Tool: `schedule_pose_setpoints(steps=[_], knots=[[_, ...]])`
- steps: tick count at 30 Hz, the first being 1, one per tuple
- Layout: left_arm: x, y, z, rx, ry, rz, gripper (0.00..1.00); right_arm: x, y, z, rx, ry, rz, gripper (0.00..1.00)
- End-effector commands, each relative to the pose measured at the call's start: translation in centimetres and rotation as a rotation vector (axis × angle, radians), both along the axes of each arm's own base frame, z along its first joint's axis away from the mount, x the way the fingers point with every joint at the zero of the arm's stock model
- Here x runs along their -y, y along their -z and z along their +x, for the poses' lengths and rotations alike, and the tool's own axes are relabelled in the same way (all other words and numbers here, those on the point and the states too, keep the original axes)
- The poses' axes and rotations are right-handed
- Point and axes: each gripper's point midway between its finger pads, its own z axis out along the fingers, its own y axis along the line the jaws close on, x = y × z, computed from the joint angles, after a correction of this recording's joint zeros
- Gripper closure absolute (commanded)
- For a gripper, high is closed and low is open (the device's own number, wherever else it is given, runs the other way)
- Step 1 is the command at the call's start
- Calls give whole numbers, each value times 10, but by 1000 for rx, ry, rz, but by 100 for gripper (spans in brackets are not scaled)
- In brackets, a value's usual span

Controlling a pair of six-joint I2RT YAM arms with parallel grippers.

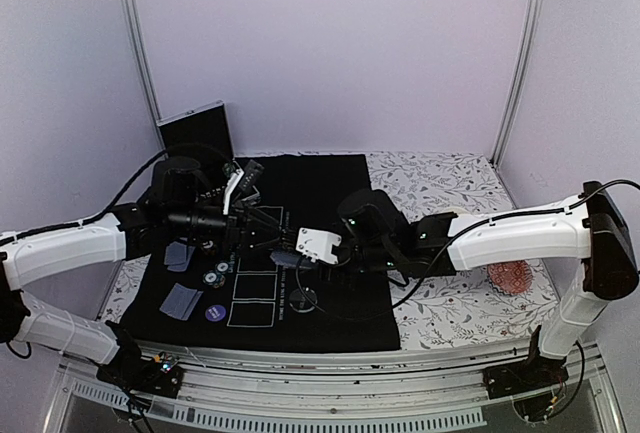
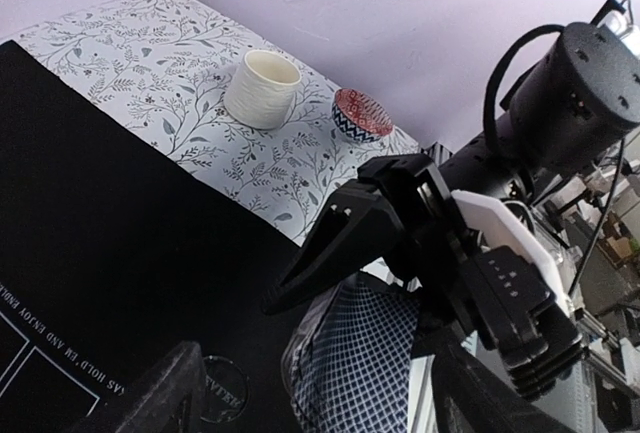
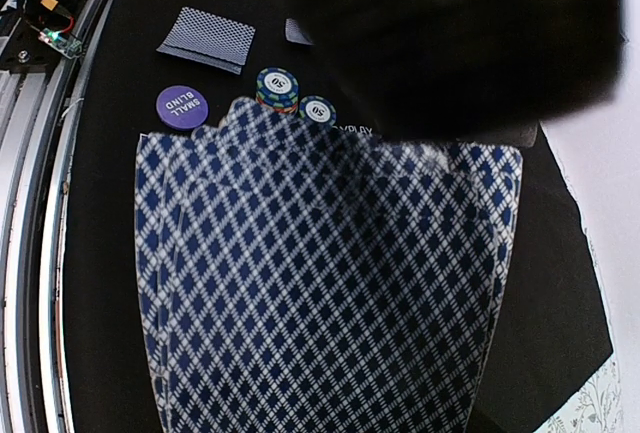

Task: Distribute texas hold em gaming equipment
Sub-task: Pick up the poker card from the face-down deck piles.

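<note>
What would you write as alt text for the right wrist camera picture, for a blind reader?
A bundle of playing cards with blue-and-white lattice backs fills most of the view, close to the camera. Beyond it, on a black mat, lie a purple disc reading SMALL BLIND, two striped chips, and face-down cards. A blurred black shape covers the top.

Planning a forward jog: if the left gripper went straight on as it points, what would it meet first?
Probably the fan of cards held in the right gripper, just ahead of the open left gripper; the black mat lies beyond. Depth is hard to judge.
</note>
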Motion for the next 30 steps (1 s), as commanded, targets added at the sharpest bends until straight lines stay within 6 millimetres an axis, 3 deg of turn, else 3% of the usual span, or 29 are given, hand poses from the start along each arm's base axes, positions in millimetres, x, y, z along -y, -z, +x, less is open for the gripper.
schedule_pose_setpoints(steps=[1,13,17,19,30], knots=[[2,8,0,7,16,34,25,-8,-18,2,25,-8,44,50],[-2,28,14,5,-54,125,31,-17,-15,2,37,-37,50,49],[-6,29,19,21,-92,142,31,-19,-13,1,32,-45,51,49],[-6,32,19,17,-94,149,31,-26,-25,3,43,-49,75,49],[-2,29,15,12,-69,138,30,-34,-22,3,45,-62,74,49]])
